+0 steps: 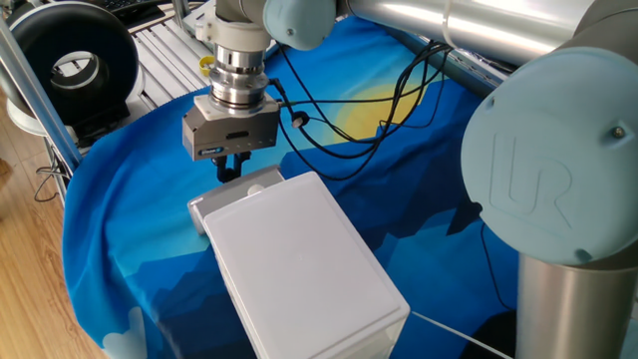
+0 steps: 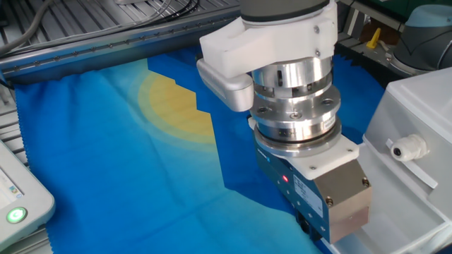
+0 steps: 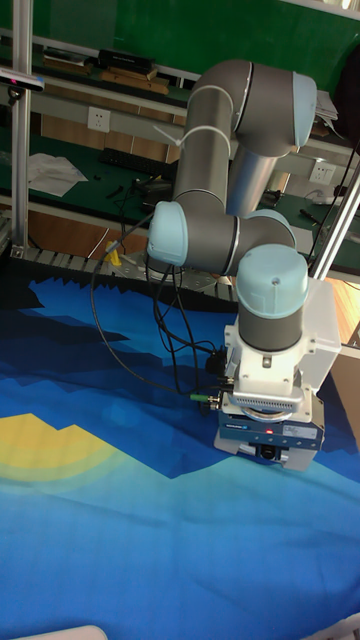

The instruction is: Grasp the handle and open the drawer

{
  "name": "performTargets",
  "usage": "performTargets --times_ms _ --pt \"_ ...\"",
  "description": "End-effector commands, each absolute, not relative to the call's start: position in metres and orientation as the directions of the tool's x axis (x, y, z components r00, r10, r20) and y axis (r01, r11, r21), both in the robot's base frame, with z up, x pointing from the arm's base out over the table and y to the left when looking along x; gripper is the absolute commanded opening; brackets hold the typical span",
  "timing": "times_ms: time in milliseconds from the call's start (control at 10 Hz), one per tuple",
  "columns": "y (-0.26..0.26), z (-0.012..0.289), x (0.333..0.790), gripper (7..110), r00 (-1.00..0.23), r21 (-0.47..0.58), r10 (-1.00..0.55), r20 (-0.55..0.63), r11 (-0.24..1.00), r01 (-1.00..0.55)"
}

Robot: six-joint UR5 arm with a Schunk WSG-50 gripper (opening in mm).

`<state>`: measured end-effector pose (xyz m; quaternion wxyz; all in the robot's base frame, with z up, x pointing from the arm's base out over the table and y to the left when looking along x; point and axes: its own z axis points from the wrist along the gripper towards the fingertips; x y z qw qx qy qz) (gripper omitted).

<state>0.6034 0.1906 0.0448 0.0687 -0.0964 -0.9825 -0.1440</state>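
The drawer (image 1: 211, 202) is the front part of a white rounded box (image 1: 299, 261) lying on the blue cloth. Its front edge stands slightly proud of the box. The handle (image 2: 405, 147), a small round white knob, sticks out of the white front (image 2: 413, 212), up and right of the gripper body, and nothing touches it there. In one fixed view the handle (image 1: 255, 188) shows as a small bump just in front of my gripper (image 1: 231, 176). The dark fingers (image 1: 236, 168) hang close together at the drawer's front. Their tips are hidden. From the front, my gripper (image 3: 268, 453) covers the drawer.
Black cables (image 1: 339, 125) trail over the cloth behind the gripper. A black ring-shaped device (image 1: 70, 62) stands at the far left beside a metal post. A white pendant with a green light (image 2: 17, 212) lies at the cloth's edge. The arm's base column (image 1: 558, 209) fills the right.
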Motion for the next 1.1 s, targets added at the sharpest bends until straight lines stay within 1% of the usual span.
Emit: performTargets --times_ms 0,1000 --pt "0.1937 0.0479 0.6066 88 -0.971 0.281 0.179 0.159 0.935 0.218" --pt "0.1943 0.0481 0.6087 88 -0.969 0.28 0.193 0.155 0.932 0.23"
